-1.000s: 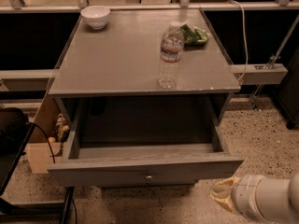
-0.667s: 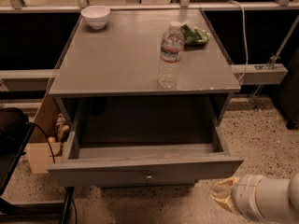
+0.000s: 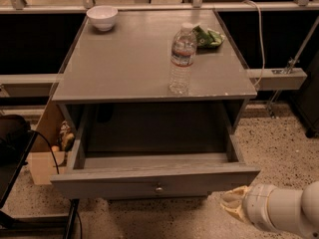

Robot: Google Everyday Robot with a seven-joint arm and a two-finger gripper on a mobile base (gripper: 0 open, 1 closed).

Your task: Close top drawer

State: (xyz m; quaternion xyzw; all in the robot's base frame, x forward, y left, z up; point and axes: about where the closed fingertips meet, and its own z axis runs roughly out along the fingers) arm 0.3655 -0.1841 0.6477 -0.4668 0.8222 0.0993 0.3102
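The top drawer (image 3: 154,179) is a shallow grey wood-grain drawer pulled far out of the grey cabinet (image 3: 149,68), and its inside looks empty. Its long flat front faces me with one small round metal knob (image 3: 158,188) at centre. My gripper (image 3: 233,203) comes in from the bottom right on a thick white arm. Its pale tip sits just below and a little left of the drawer front's right end, apart from the knob.
On the cabinet top stand a clear water bottle (image 3: 182,59), a white bowl (image 3: 102,17) at the back left and a green packet (image 3: 207,36) at the back right. A cardboard box (image 3: 45,156) and a dark object sit on the speckled floor at left.
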